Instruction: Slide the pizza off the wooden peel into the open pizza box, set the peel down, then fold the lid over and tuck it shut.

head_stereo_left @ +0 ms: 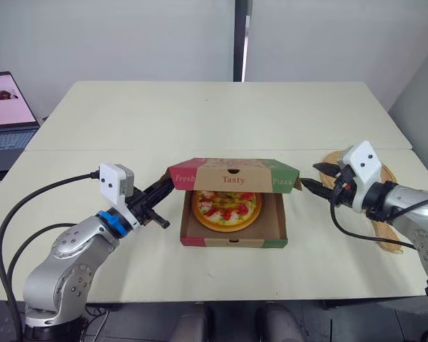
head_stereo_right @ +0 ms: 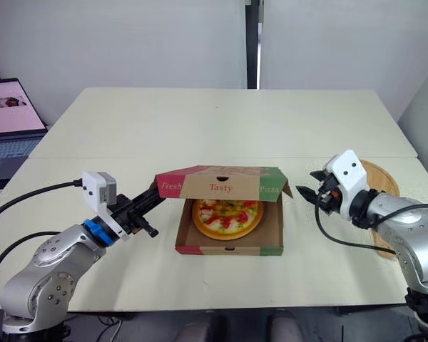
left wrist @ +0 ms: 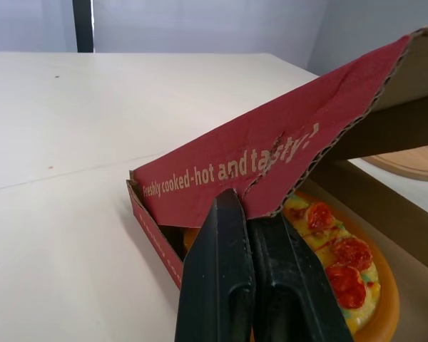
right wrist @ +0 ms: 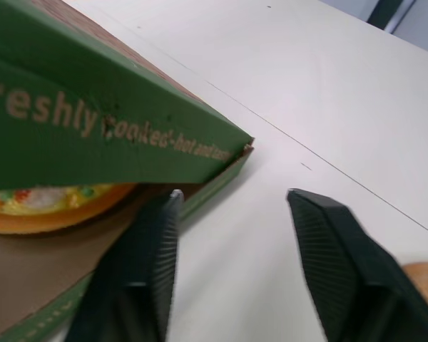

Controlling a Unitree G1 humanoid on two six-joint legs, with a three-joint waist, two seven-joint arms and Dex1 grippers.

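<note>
Cardboard lid (head_stereo_left: pixel 233 178) half-down — left gripper (left wrist: pixel 248 214) low, outstretched, tight on it.

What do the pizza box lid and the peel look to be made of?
The lid is corrugated cardboard, matte with red print; fluted layers show along its cut edge. The peel is probably wood: pale tan with faint curved grain and a dull, seemingly unvarnished surface.

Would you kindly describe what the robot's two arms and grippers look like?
Left arm and right arm are silver-grey metal, round-jointed, trailing black cables. Each wrist carries a white boxy camera. The left has a blue collar. The fingers are black and ribbed.
</note>
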